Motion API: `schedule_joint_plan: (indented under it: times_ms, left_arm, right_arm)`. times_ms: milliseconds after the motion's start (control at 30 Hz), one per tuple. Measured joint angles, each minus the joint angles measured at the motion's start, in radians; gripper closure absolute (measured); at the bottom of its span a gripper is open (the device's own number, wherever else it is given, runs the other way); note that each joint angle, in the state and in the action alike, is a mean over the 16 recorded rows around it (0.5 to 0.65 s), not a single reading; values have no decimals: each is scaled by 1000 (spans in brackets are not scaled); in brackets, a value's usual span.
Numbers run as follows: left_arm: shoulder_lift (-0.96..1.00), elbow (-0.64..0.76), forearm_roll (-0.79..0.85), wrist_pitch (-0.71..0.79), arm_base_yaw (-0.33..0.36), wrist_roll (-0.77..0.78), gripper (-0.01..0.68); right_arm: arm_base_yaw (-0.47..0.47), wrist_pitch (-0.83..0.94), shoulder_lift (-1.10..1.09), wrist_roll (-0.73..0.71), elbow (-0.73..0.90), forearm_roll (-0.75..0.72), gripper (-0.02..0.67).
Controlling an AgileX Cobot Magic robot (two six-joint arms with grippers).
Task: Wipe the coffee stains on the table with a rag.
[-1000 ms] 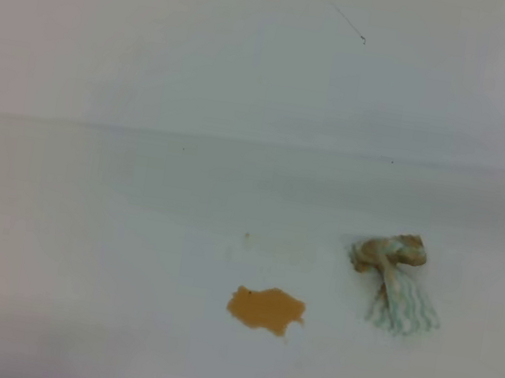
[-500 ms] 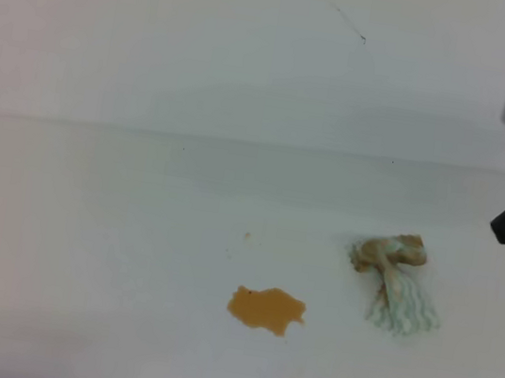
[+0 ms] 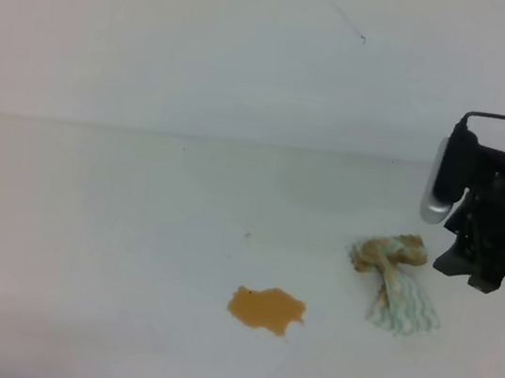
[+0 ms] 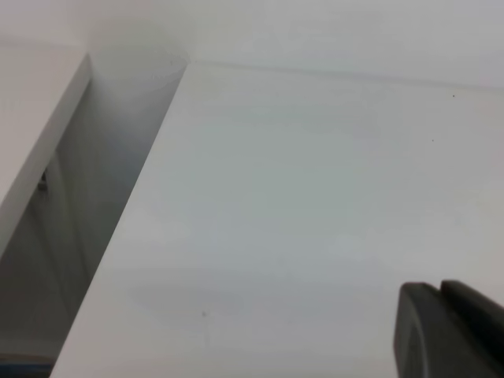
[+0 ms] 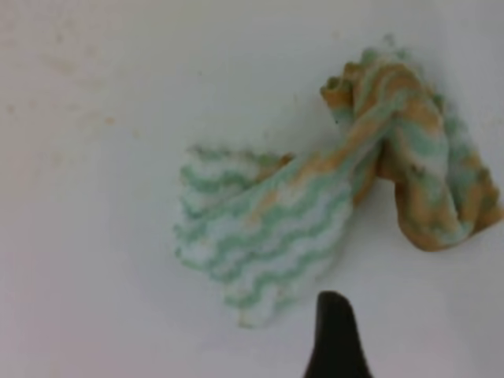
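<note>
The coffee stains (image 3: 265, 308) form one orange-brown blotch on the white table (image 3: 114, 225), front of centre. The rag (image 3: 395, 282) lies bunched to the right of it, brown-stained end toward the back, green-striped end toward the front. My right gripper (image 3: 464, 276) hangs just right of the rag, slightly above the table, its two dark fingers apart and holding nothing. The right wrist view looks straight down on the rag (image 5: 315, 205), with one fingertip (image 5: 337, 315) at the bottom edge. In the left wrist view my left gripper (image 4: 441, 287) shows at the bottom right, fingers together, over bare table (image 4: 299, 205).
A tiny tan speck (image 3: 247, 237) sits behind the stain. A pale wall (image 3: 207, 49) rises behind the table. In the left wrist view the table's left edge (image 4: 126, 228) drops into a shadowed gap beside another white surface (image 4: 31, 126).
My right arm has come into view from the right edge and has dropped down to just right of the rag. The rag and the stain have not moved.
</note>
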Motion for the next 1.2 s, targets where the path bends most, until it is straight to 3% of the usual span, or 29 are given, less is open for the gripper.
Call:
schedule_joint_plan:
  times_ms: [567,1200]
  left_arm:
    - [0,19,1,0,0,0,675]
    - [0,26,1,-1,0,0,675]
  right_arm:
    - [1,-174,83,533,-3,199,196]
    - [36,-282,196,526,-8,187,196]
